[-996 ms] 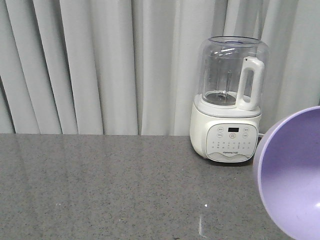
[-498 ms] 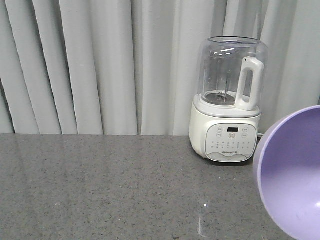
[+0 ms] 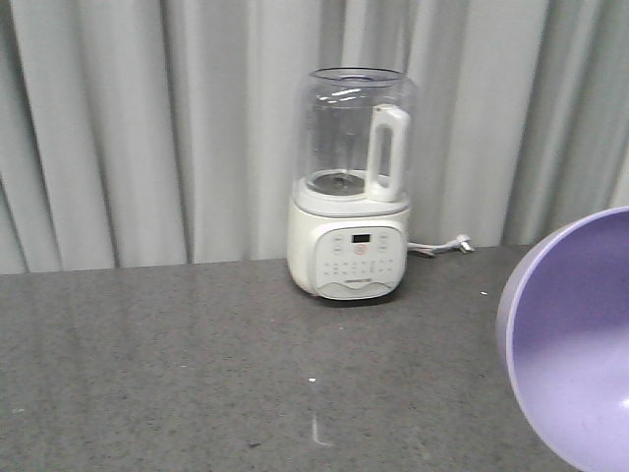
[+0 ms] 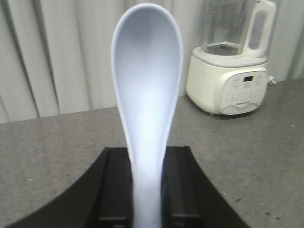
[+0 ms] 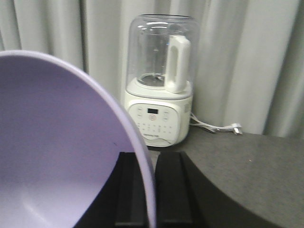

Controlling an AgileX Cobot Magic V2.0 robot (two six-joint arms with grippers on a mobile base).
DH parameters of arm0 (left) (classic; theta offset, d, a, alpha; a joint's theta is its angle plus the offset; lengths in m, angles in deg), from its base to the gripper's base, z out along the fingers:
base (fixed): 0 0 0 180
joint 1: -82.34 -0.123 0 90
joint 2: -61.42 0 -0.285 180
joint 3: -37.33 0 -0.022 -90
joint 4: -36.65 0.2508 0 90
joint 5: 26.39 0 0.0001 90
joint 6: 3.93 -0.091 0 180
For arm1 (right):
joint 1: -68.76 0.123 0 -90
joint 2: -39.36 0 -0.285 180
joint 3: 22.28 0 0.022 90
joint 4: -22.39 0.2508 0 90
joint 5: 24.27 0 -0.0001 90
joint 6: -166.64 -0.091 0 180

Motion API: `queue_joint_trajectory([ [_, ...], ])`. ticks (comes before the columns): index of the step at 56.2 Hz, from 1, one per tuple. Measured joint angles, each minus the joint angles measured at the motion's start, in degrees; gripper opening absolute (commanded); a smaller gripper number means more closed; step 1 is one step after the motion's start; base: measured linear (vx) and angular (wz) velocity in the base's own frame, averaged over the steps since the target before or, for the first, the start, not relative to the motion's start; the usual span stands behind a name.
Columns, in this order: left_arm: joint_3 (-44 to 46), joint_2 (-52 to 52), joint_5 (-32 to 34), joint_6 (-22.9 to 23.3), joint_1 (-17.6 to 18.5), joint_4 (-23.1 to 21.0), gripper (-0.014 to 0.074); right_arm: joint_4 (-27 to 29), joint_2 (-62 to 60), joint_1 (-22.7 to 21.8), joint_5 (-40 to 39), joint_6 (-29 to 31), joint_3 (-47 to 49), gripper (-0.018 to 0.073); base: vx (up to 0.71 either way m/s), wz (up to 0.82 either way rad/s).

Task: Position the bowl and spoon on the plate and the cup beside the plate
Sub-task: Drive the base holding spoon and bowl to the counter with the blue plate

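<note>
A: How was the left gripper (image 4: pixel 147 156) recorded?
B: Clamped on the spoon (image 4: pixel 147 80). The handle was pinched between the two black fingers (image 4: pixel 116 190), and the scoop was held upright with its hollow turned to the wrist camera.
A: And the right gripper (image 5: pixel 148 164)?
B: Closed on the bowl (image 5: pixel 57 142). The rim was gripped with one finger inside and one outside, and the bowl was held tipped on edge (only part of it was caught at the right edge of the front view).
A: Appearance?
B: The spoon was noted as pale blue and smooth, the bowl as matte lavender with a plain inner surface.
A: Other containers?
B: A white blender (image 3: pixel 351 187) was seen standing at the back of the grey countertop (image 3: pixel 147 364). The curtain (image 3: pixel 118 128) was visible through its clear jar.
</note>
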State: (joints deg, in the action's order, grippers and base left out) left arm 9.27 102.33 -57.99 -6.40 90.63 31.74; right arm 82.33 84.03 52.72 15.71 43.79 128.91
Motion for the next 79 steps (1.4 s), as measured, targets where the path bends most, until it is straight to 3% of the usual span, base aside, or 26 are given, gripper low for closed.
queue_joint_trajectory([
  [79,0.0,0.0,0.0,0.0,0.0,0.0,-0.0006,0.0,0.0,0.0,0.0,0.0,0.0,-0.0009,-0.1,-0.62],
])
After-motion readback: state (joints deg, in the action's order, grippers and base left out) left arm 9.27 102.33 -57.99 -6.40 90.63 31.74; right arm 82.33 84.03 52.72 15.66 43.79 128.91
